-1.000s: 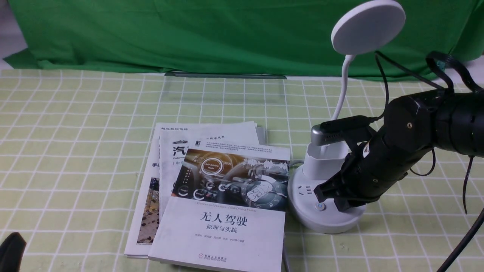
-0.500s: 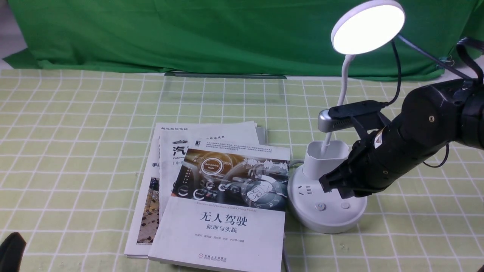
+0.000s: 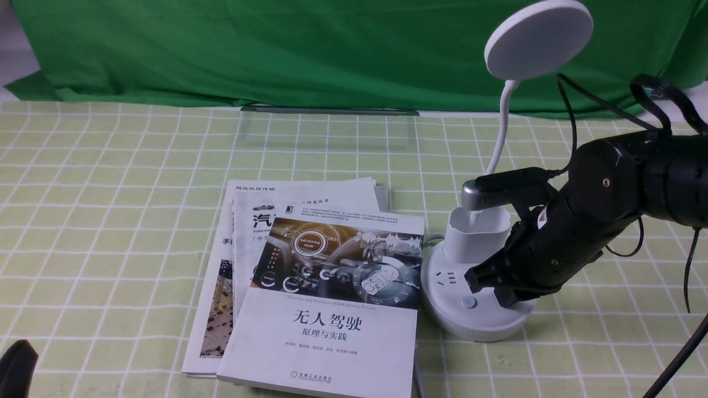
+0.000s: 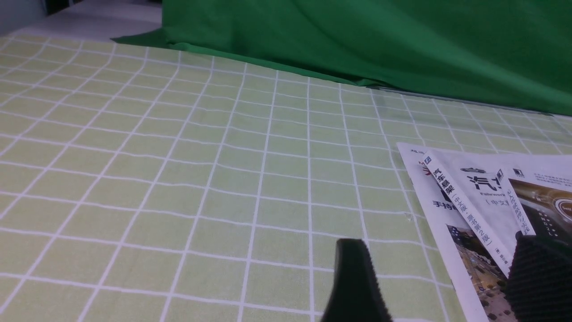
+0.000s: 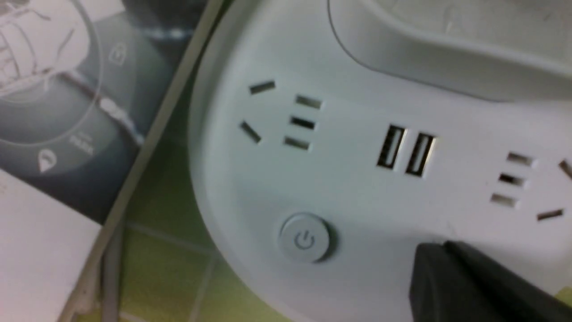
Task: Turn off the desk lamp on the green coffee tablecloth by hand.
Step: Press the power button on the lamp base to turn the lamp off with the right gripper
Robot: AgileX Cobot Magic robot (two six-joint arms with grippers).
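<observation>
Reaching over desk lamp (image 3: 480,309), right tool (image 5: 447,259) closed, angled downward

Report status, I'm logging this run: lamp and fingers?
Lamp dark. Right fingers closed, at its base. Left fingers apart, empty. Nothing blocking visible.

The lit desk lamp (image 3: 538,41) has gone dark.

A green backdrop (image 3: 332,50) hangs along the far side; pale patches, perhaps wall (image 3: 14,55), show far left.
</observation>
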